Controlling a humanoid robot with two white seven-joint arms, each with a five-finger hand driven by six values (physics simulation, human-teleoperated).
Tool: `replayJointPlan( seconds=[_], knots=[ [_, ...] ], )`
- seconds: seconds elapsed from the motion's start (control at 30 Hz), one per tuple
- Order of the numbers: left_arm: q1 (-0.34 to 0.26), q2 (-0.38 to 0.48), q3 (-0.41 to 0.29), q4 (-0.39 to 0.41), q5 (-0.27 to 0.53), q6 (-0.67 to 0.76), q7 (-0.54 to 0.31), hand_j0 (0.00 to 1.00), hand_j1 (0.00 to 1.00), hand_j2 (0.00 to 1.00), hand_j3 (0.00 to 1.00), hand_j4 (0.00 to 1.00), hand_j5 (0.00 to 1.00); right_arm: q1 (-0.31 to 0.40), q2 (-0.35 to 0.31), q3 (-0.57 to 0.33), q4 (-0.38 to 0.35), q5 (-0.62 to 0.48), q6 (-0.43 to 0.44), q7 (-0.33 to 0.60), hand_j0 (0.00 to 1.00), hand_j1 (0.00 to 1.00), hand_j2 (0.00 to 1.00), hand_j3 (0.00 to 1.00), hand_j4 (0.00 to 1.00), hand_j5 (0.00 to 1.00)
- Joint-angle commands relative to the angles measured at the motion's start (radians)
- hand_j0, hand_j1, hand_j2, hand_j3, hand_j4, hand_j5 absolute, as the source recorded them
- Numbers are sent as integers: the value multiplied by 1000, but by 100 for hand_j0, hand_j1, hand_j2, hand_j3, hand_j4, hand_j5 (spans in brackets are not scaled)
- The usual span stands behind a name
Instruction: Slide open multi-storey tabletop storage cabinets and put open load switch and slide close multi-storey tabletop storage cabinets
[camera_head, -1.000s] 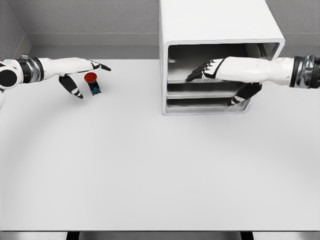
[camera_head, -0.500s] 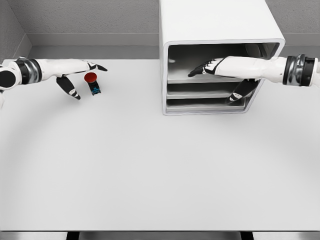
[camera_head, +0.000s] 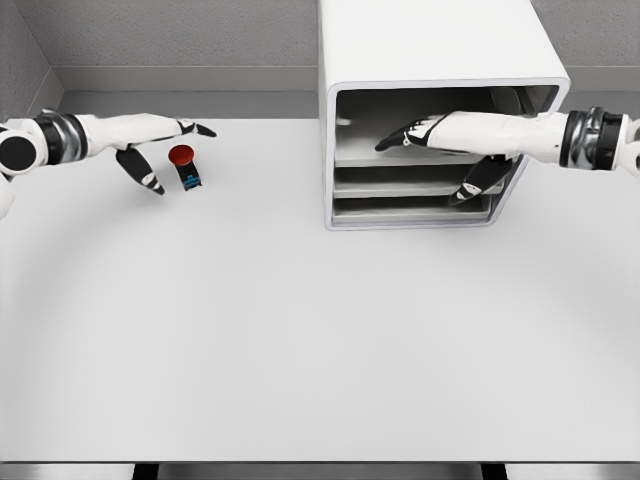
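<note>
Slightly raised since before, right hand (camera_head: 425, 133) reaches into cabinet (camera_head: 350, 150), fingers spread.

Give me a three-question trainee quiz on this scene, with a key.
1. True or false: the switch is already inside the cabinet.
2. Which hand reaches into the cabinet front: (a) left hand, (b) right hand?
3. Fill in: the switch's round cap is ___ in colour.

Key
1. False: it lies on the table, beside the left hand and held by no hand.
2. b.
3. Red.
</note>
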Motion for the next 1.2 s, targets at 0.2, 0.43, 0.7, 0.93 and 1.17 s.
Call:
replayJointPlan(
  seconds=[0.2,0.43,0.7,0.93,1.17],
  knots=[
    [-2,6,3,-1,7,2,0,92,92,92,92,92,92,6,12,-1,35,-3,2,13,100,100,100,100,100,100],
    [-2,-4,-1,1,7,2,-1,88,88,88,88,88,88,28,12,-3,32,0,2,13,100,100,100,100,100,100],
    [0,-8,-6,2,4,2,-1,88,88,88,88,88,88,46,12,-5,16,3,2,13,100,100,100,100,100,100],
    [0,-16,-7,2,4,2,-1,88,88,88,88,88,88,48,1,-6,-17,3,2,13,100,100,100,100,100,100],
    [0,-19,-9,4,4,2,0,86,86,86,86,86,86,64,-24,-9,-62,5,2,13,100,100,100,100,100,100]
  ],
)
